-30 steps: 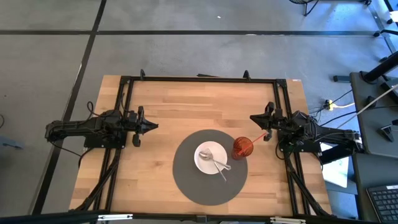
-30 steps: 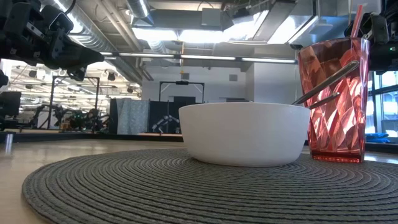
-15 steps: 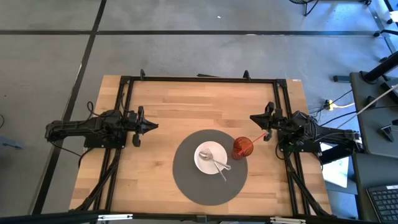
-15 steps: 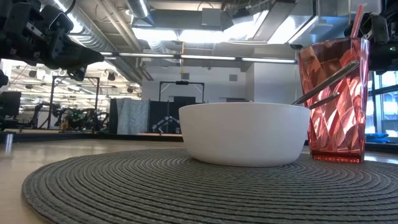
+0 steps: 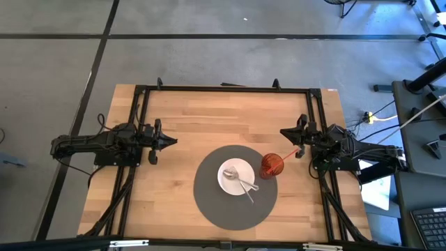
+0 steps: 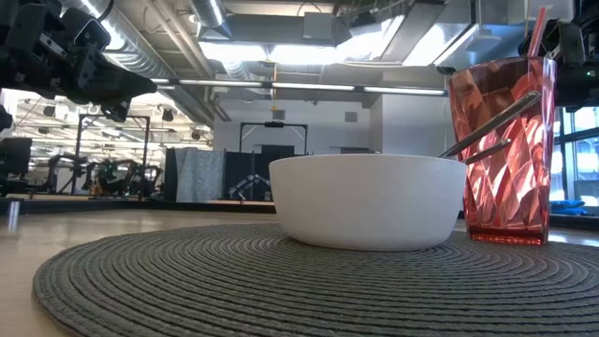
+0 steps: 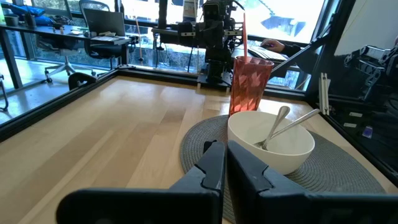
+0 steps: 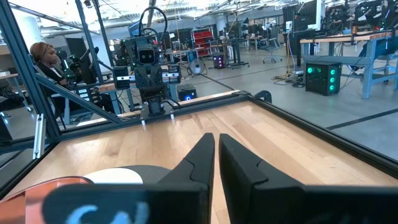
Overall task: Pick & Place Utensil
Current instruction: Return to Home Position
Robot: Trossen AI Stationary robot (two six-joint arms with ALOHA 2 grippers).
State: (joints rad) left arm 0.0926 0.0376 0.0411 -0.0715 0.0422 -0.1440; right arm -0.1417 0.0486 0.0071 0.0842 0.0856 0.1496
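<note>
A white bowl (image 5: 236,177) sits on a round grey placemat (image 5: 209,202). Two metal utensils (image 5: 245,185) lie in the bowl, bowl ends inside, handles leaning over its rim toward the near right. A red faceted cup (image 5: 272,166) with a red straw (image 5: 289,155) stands on the mat's right edge. My left gripper (image 5: 171,141) hovers shut to the left of the mat; in its wrist view (image 7: 224,155) the bowl (image 7: 270,140) lies ahead. My right gripper (image 5: 284,132) hovers shut just beyond the cup (image 8: 214,146).
The black frame rails (image 5: 223,88) run round the wooden table. Bare wood (image 5: 209,118) lies between the grippers at the far side. In the right wrist view a person (image 8: 43,59) sits beyond the table's left edge.
</note>
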